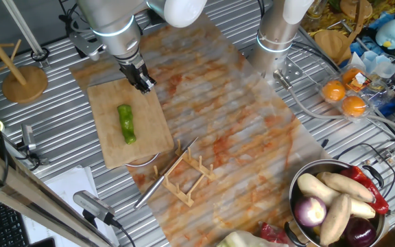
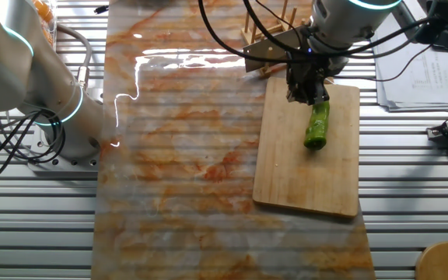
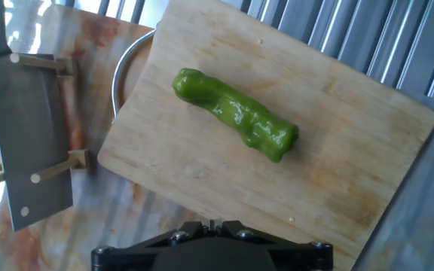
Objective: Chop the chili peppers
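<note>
One glossy green chili pepper (image 1: pixel 126 123) lies whole on the wooden cutting board (image 1: pixel 149 134). It also shows in the other fixed view (image 2: pixel 316 126) and in the hand view (image 3: pixel 236 114). My gripper (image 1: pixel 143 84) hangs above the board's far edge, just off the pepper's end, and holds nothing. In the hand view its jaws (image 3: pixel 212 223) sit close together at the bottom edge, with nothing between them. A cleaver (image 3: pixel 29 143) rests on a wooden rack (image 1: pixel 187 180) beside the board.
A metal loop handle sticks out from the board's end. A steel bowl (image 1: pixel 300 182) with red peppers, an onion and pale roots stands at front right. A second arm's base (image 1: pixel 276 34) is at the back. A wooden stand (image 1: pixel 25 82) is at the left.
</note>
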Available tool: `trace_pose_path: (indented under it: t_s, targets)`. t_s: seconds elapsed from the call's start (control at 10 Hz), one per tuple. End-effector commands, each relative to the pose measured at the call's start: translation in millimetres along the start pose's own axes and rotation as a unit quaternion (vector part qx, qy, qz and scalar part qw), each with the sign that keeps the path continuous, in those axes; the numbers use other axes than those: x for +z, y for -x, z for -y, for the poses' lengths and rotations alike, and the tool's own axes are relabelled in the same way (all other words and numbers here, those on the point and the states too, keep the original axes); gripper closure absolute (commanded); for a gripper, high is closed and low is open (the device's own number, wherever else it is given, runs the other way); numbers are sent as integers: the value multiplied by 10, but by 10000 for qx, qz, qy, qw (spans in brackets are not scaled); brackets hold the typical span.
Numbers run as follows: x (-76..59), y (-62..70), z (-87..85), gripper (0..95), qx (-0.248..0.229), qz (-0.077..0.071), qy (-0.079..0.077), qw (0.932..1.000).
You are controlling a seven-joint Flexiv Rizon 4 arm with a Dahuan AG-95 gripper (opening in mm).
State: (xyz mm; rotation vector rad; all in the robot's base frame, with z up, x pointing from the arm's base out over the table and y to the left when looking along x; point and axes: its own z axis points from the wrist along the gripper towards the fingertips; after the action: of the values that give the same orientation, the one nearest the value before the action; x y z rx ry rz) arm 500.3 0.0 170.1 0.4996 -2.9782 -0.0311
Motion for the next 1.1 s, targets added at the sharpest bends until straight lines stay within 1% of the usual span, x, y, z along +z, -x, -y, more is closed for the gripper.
trace_pose_path:
  t_s: [0.1,0.5,0.6,0.7,0.8,0.9,1.1]
  targets:
    - [1,-4,-2,950,-4,-7,-10,10000]
    - [1,-4,-2,950,9,-26,-49,10000]
    - [1,-4,-2,950,-31,-37,-88,9999]
    - [1,-4,-2,950,-79,-58,-274,9996]
    - [2,-2,-3,950,-19,-33,-358,9994]
    - [12,26,-22,950,111,64,-396,9991]
    - [8,121,-85,950,292,26,-586,9979]
